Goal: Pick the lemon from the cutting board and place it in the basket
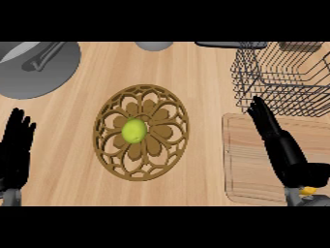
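Observation:
A yellow-green lime (133, 131) lies at the centre of a round brown openwork board (166, 112) in the middle of the counter. A black wire basket (247, 80) stands at the back right, and nothing shows inside it. My right hand (276, 141) is open, its straight fingers pointing towards the basket's near left corner, well right of the lime, and its wrist partly hides the lemon. My left hand (11, 151) rests open at the lower left, fingers up, holding nothing.
A pale rectangular wooden cutting board (245, 167) lies under my right forearm, just in front of the basket. A grey pot (21, 70) sits at the back left. A grey round object (153, 45) and a dark item (221, 44) show at the far edge.

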You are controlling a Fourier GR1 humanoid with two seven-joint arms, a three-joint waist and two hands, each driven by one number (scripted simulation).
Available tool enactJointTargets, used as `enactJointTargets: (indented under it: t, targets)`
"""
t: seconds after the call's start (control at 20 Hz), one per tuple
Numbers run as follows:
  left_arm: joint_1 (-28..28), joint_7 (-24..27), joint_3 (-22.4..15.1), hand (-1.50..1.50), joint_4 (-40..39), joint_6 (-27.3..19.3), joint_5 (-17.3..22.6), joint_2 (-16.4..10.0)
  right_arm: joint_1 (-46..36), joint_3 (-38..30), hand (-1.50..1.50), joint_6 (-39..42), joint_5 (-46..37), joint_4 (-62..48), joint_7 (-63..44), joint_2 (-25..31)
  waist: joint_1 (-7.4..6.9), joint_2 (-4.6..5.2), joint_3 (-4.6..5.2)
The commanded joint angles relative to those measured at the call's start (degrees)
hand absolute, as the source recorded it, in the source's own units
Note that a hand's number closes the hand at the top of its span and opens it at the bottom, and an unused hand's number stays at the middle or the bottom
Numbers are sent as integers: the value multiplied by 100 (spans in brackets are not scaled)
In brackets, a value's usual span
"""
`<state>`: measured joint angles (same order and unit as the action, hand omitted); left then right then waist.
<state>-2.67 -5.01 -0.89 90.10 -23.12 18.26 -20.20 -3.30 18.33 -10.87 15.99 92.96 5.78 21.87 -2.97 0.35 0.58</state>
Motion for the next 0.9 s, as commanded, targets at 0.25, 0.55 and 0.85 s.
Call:
enactJointTargets:
  t: [0.25,0.55,0.85]
  targets:
    - [-331,-634,-1052,0,-766,846,-214,-47,-1116,73,150,2997,1868,591,310,307,219,99,-81]
    - [-708,-477,-1184,0,-1024,1211,-258,-108,-2,1100,-150,4024,197,1470,1471,992,411,-57,-60]
    - [-810,-740,-1033,0,-726,1183,-223,-322,-217,-295,-150,3143,-1029,1966,1134,2099,487,-113,-52]
